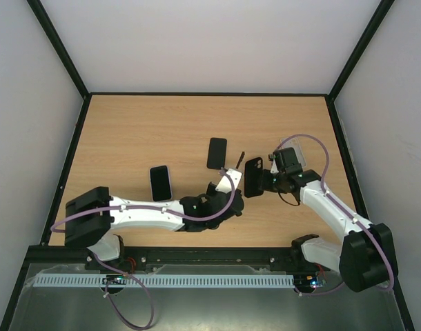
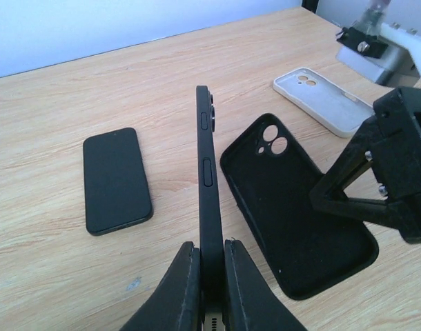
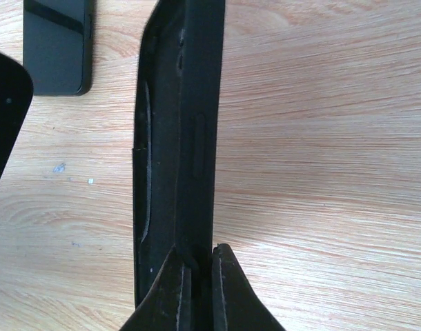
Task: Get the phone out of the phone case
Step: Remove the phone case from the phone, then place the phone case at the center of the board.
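Observation:
My left gripper (image 2: 209, 245) is shut on the bottom end of a black phone (image 2: 207, 158), held upright and edge-on, side buttons toward the camera and the camera bump at its top. In the top view the phone (image 1: 239, 160) is a thin dark line above that gripper (image 1: 232, 174). Just right of it, my right gripper (image 3: 197, 252) is shut on the rim of an empty black phone case (image 2: 293, 214), hollow side showing, wood visible through its lens holes. Case (image 1: 252, 177) and phone are a small gap apart at mid-table.
A pale empty phone case (image 2: 321, 100) lies hollow side up behind the right gripper. A bare black phone (image 1: 217, 153) lies flat behind the left gripper. A pale-rimmed phone (image 1: 161, 183) lies to the left, near the left arm. Black frame rails edge the wooden table (image 1: 128, 138).

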`<state>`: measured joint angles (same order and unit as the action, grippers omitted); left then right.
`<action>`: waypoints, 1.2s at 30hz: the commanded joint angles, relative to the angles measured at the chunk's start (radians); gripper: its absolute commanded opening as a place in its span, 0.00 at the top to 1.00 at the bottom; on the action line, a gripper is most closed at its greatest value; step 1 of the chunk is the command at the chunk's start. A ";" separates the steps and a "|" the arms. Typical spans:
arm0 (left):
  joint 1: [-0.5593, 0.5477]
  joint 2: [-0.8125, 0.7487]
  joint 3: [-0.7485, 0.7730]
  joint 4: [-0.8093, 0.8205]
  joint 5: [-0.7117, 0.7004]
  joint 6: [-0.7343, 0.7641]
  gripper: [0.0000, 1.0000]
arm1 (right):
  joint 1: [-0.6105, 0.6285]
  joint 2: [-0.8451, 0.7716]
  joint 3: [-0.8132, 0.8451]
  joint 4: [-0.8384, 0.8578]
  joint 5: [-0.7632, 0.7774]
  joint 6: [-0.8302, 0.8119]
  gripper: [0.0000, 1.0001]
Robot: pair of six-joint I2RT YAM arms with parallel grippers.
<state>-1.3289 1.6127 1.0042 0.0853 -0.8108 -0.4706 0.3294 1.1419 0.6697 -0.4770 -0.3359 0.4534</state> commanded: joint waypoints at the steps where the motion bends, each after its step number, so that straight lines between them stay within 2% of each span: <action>1: 0.008 -0.050 -0.032 0.007 -0.050 -0.030 0.98 | 0.000 -0.027 0.018 0.009 0.061 -0.029 0.98; 5: 0.011 -0.097 -0.052 -0.018 -0.068 -0.022 0.98 | -0.006 0.001 0.087 0.023 0.130 -0.094 0.98; 8: 0.013 -0.139 -0.078 -0.029 -0.075 -0.017 0.98 | -0.049 0.073 0.172 0.015 0.034 -0.178 0.98; 15: 0.014 -0.232 -0.135 -0.063 -0.097 -0.041 0.97 | -0.128 0.243 0.359 -0.044 -0.010 -0.383 0.98; 22: 0.025 -0.287 -0.174 -0.092 -0.108 -0.046 0.98 | -0.259 0.298 0.344 0.023 -0.009 -0.467 0.98; 28: 0.032 -0.298 -0.188 -0.099 -0.104 -0.053 0.98 | -0.306 0.362 0.332 0.016 -0.066 -0.551 0.98; 36: 0.040 -0.285 -0.187 -0.101 -0.095 -0.048 0.97 | -0.365 0.474 0.353 -0.004 -0.125 -0.552 0.98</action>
<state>-1.2995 1.3476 0.8192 -0.0368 -0.8680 -0.5098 0.0017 1.5692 1.0122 -0.4770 -0.4213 -0.0769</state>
